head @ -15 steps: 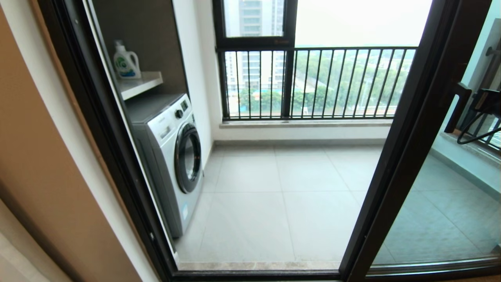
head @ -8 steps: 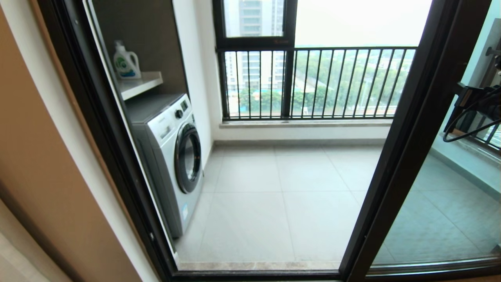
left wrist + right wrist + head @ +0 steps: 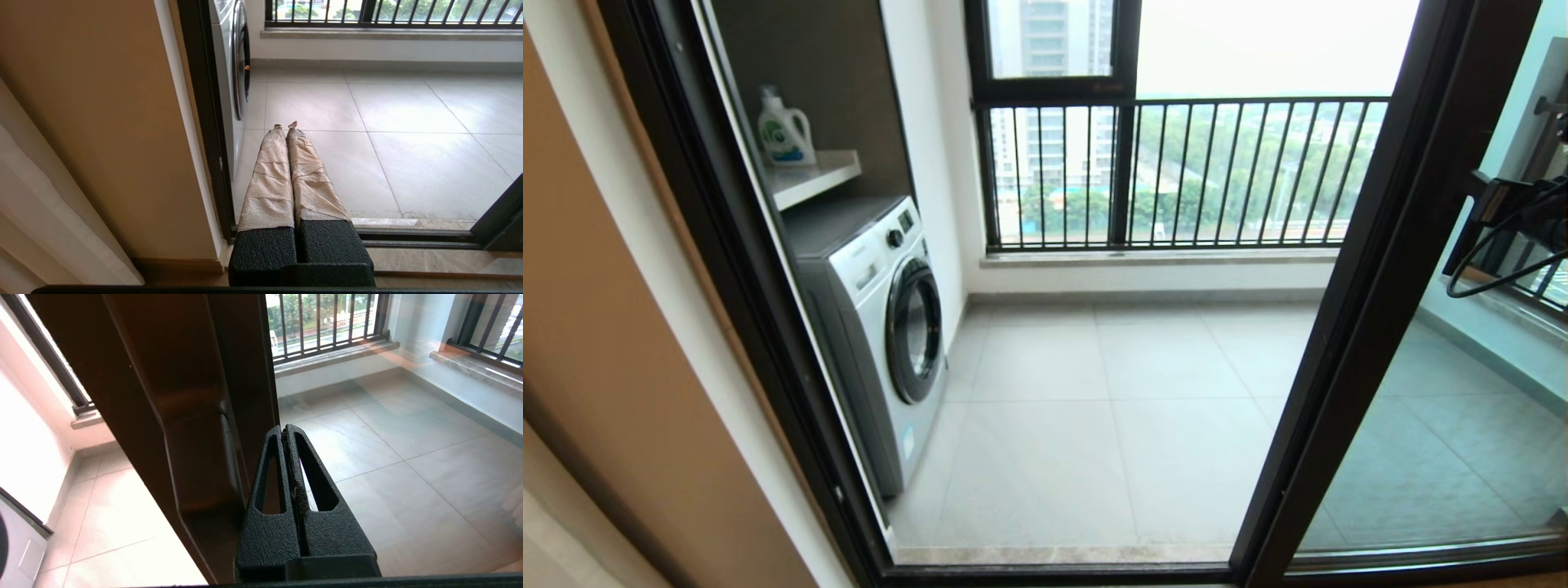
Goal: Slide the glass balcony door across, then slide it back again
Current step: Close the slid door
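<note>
Glass balcony door (image 3: 175, 416) stands slid to the right side of the doorway, its dark upright and handle (image 3: 200, 461) just beside the right gripper (image 3: 284, 430), fingers pressed together. Left gripper (image 3: 284, 126), fingers closed on nothing, points out over the balcony's tiled floor.

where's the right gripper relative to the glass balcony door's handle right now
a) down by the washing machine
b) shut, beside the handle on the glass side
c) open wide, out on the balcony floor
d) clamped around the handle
b: in the right wrist view the right gripper has its fingers pressed together with nothing between them, and it sits right next to the handle on the glass balcony door.
</note>
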Controlling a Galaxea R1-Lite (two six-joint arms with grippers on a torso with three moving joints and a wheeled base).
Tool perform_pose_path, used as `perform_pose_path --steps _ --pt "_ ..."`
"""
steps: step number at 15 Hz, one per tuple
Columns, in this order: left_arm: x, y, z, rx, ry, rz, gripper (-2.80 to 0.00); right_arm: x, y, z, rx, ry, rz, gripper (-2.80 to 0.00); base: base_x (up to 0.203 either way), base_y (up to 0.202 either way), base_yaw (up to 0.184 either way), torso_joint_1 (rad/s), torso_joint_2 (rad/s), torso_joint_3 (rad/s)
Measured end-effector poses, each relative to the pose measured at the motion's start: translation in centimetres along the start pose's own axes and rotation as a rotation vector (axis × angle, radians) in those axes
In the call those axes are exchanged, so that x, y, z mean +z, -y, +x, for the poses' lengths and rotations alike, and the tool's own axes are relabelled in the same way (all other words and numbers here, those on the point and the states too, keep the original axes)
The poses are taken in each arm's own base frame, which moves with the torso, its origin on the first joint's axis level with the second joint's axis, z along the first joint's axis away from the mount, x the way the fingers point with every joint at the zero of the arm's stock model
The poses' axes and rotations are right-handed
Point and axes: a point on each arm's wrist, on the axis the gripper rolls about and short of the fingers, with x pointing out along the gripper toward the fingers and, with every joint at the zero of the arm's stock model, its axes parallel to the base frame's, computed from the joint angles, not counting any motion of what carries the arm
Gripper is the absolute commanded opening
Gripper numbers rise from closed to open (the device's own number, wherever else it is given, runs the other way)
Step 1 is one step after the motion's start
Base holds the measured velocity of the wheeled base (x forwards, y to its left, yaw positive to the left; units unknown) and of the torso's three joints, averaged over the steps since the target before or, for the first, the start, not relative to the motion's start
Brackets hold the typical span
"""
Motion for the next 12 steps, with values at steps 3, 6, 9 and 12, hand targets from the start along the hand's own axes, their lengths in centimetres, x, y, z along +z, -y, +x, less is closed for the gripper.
perform_pose_path --steps 3,6,9,12 --pt "0.0 0.0 0.0 0.0 0.0 0.0 -2.8 -0.2 -1.0 -0.3 0.022 -0.012 0.002 -2.8 0.0 0.0 0.0 0.0 0.0 0.0" --pt "0.0 0.0 0.0 0.0 0.0 0.0 -2.8 -0.5 -2.2 -0.7 0.034 -0.026 0.004 -2.8 0.0 0.0 0.0 0.0 0.0 0.0" --pt "0.0 0.0 0.0 0.001 0.0 0.0 -2.8 -0.5 -3.1 -0.9 0.054 -0.029 0.004 -2.8 0.0 0.0 0.0 0.0 0.0 0.0" --pt "0.0 0.0 0.0 0.0 0.0 0.0 -2.8 -0.6 -3.9 -1.2 0.067 -0.032 0.004 -2.8 0.0 0.0 0.0 0.0 0.0 0.0"
